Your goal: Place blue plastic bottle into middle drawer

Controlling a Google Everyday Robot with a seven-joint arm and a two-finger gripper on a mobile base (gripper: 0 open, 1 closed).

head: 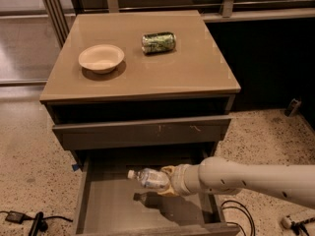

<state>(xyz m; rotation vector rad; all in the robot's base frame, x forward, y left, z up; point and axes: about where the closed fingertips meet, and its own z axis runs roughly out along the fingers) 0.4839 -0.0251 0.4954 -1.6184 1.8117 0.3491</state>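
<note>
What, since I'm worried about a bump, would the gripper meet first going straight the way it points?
Probably the middle drawer's left wall: the gripper, holding the blue plastic bottle, points left, though depth is unclear.

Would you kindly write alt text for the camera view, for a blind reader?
The end effector holds a small clear plastic bottle sideways over the open grey-brown wooden drawer. On the tan cabinet top sit a cream round bowl and a green drink can on its side.

text: none legible | can (158, 42) label: unreadable | jaws: over middle drawer (109, 206), gripping blue plastic bottle (150, 178)
</note>
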